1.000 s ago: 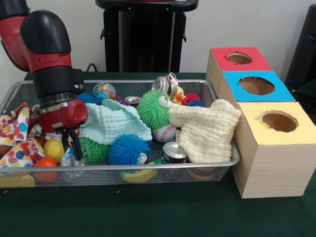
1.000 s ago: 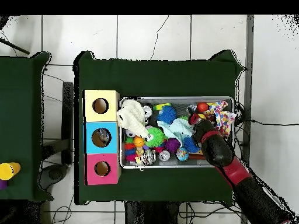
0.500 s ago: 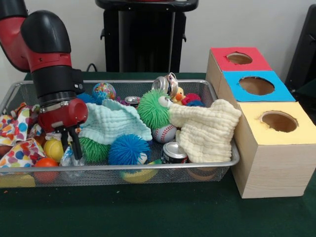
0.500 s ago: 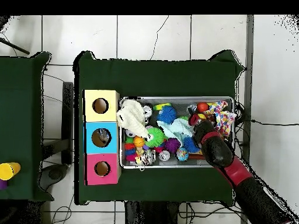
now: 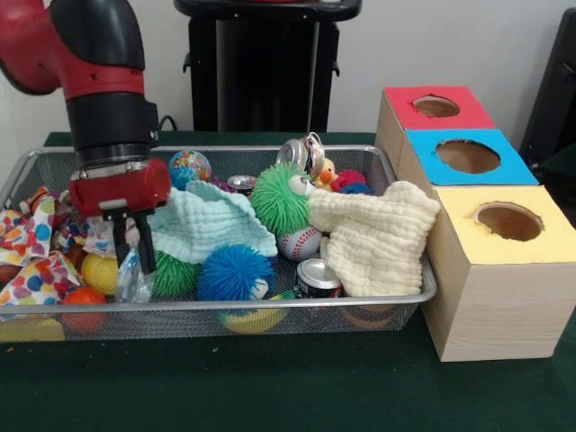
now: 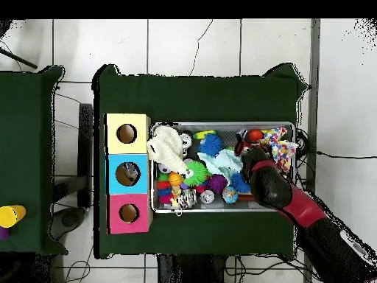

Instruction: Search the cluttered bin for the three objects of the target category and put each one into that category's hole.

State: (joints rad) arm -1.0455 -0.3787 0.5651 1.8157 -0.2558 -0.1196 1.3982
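Observation:
The wire mesh bin (image 5: 225,151) holds a heap of toys and cloths; it also shows in the overhead view (image 6: 221,124). My gripper (image 5: 133,256) hangs over the bin's front left part, in the overhead view (image 6: 247,152) at the bin's right part. It is shut on a crushed transparent bottle (image 5: 131,281), which hangs between the fingers just above the toys. Another transparent bottle shows in the blue box's hole.
Three boxes with round holes stand right of the bin: red (image 5: 436,106), blue (image 5: 468,156), yellow (image 5: 508,220). A mint cloth (image 5: 207,220), a cream cloth (image 5: 373,238), spiky balls (image 5: 234,270), a baseball (image 5: 300,243) and silver cans (image 5: 317,274) fill the bin.
The arm has risen and shifted slightly right. The gripper has come up out of the toys with the crushed bottle between its fingers.

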